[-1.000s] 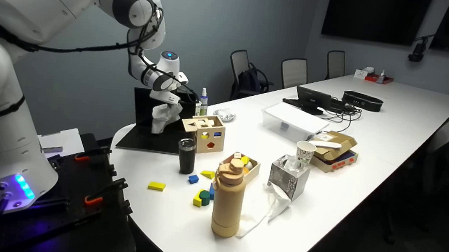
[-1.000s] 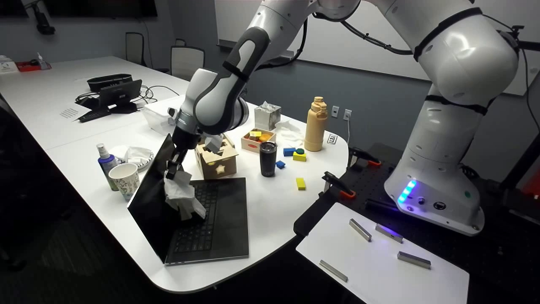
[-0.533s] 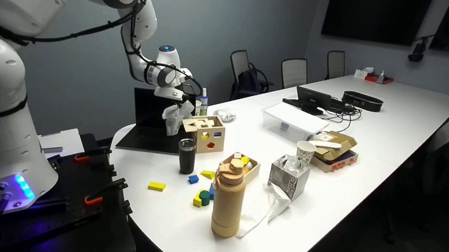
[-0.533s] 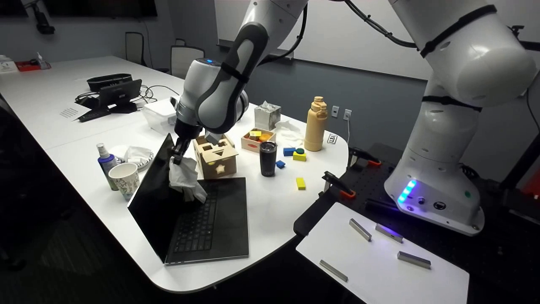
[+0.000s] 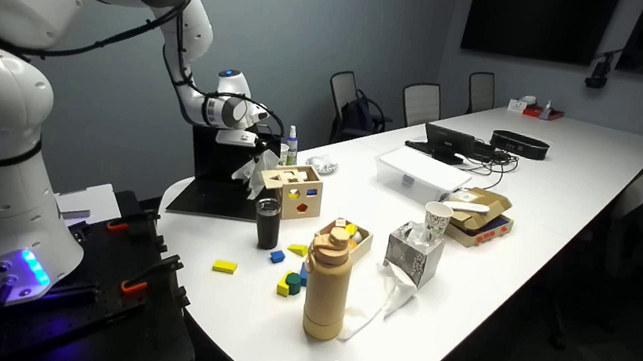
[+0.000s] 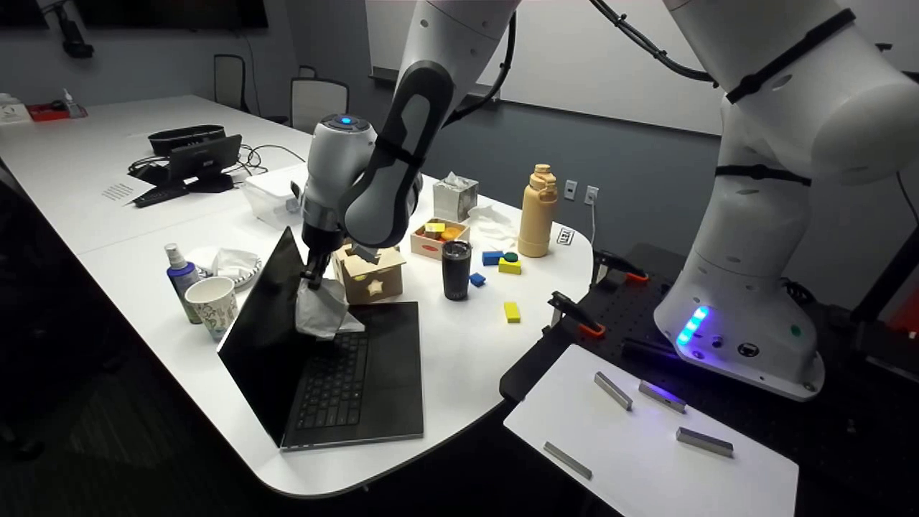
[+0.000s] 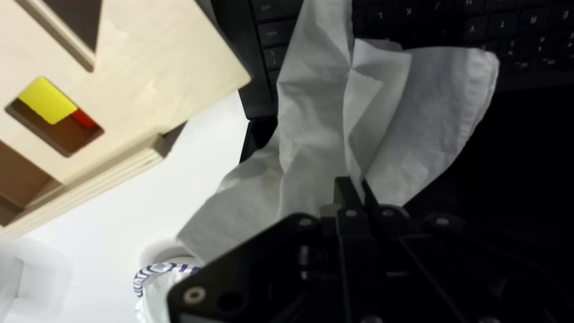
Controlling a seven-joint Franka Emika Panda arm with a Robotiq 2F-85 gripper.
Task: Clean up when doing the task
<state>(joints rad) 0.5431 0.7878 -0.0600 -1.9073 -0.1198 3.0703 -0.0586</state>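
My gripper (image 7: 358,190) is shut on a crumpled white tissue (image 7: 314,134), which hangs from the fingertips. In both exterior views the tissue (image 6: 319,312) (image 5: 262,172) hangs over an open black laptop (image 6: 391,380) (image 5: 207,201). It is close in front of the upright screen (image 6: 262,345), near the screen's end by the wooden box. I cannot tell whether the tissue touches the screen. In the wrist view the tissue covers part of the keyboard (image 7: 502,24). In an exterior view the gripper (image 6: 313,276) points down beside the screen.
A wooden shape box (image 6: 373,281) stands right beside the laptop. A black tumbler (image 6: 456,269), several loose blocks (image 6: 511,311) and a tan bottle (image 6: 538,215) stand nearby. Behind the screen are a paper cup (image 6: 212,305), a spray bottle (image 6: 183,280) and a plate (image 6: 253,276).
My gripper has moved along the screen toward the wooden box, first rising a little and then lowering, with the tissue held throughout. The laptop and other objects have not moved.
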